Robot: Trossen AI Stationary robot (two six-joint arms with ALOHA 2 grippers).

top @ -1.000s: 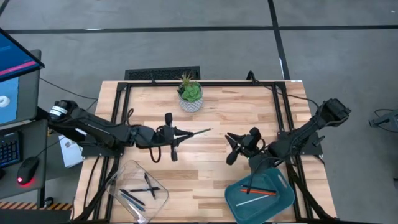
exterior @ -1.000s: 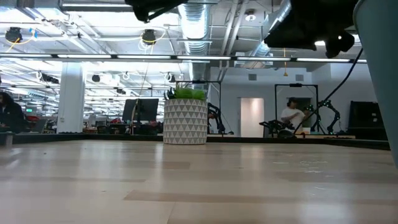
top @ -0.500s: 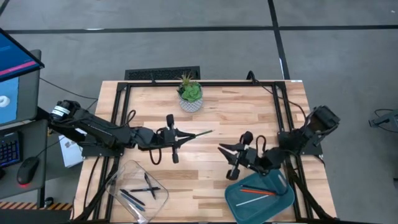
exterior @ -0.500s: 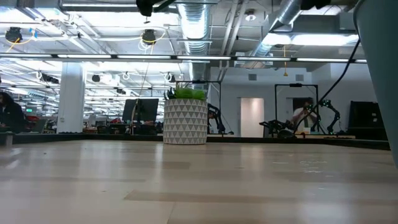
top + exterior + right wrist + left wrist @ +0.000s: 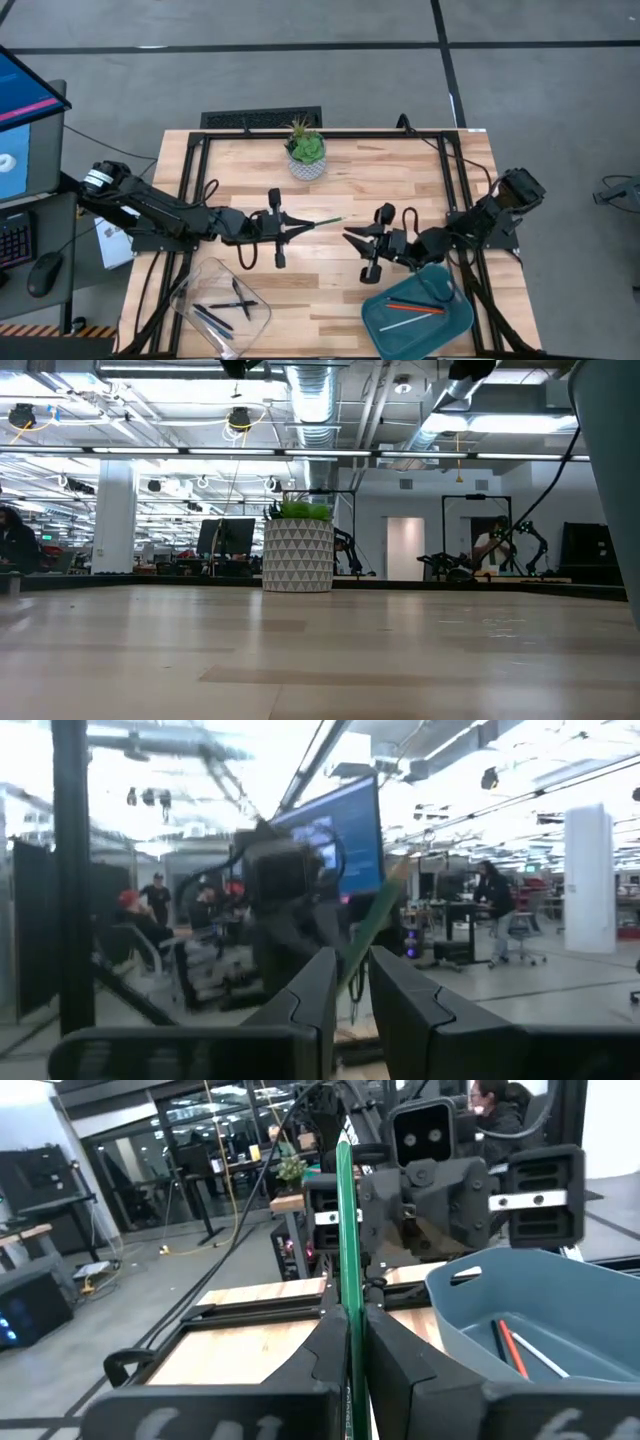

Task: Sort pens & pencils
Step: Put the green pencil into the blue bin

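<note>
Above the pale wooden table (image 5: 400,180), I am clamping my left gripper (image 5: 287,226) on a thin green pencil (image 5: 322,221) pointing rightward; my right gripper (image 5: 352,237), fingers slightly parted around nothing, is hovering just beyond its tip.

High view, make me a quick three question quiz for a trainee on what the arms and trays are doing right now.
1. True or false: the left pincer is shut on the green pencil.
2. Which tray holds the orange-red stick? A: clear tray; B: blue tray.
3. Fill in: the right pincer faces the ____ pincer over mid-table.

Key: 1 true; 2 B; 3 left.
</note>
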